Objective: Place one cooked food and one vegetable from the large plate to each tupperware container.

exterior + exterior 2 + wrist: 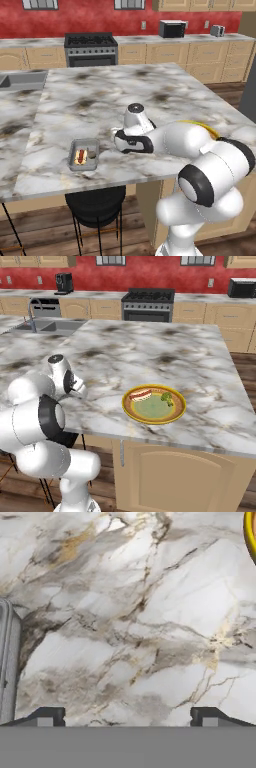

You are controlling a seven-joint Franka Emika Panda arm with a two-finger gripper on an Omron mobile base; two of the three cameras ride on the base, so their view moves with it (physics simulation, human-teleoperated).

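The plate (154, 404) is sitting on the marble table (150, 356) near its front edge, to the right of the arm in the right base view. On it a hot dog (140, 394) is lying along the rear left of the rim and a green broccoli piece (167, 399) is resting at the right, the two apart. A sliver of the plate's yellow rim is showing at the top right corner of the hand view, and in the left base view the rim is peeking out behind the arm's elbow.

One grey tray (84, 154) is lying near the table's front left edge in the left base view, holding a hot dog (79, 156) and a small dark item (92, 154) just beside it; what that item is cannot be told. A grey tray edge (7, 662) is showing at the left of the hand view.

The gripper (127, 716) is pointing down at bare marble between that tray edge and the plate rim, its jaws standing wide apart with nothing between them.

No writing or brand is readable on anything. Behind the table, a stove (90, 49), a microwave (172, 28) and a toaster (217, 30) are standing along the red back wall. A sink with a faucet (32, 313) and a coffee machine (63, 282) are appearing at the left in the right base view. A black stool (96, 205) is standing under the table's front edge.
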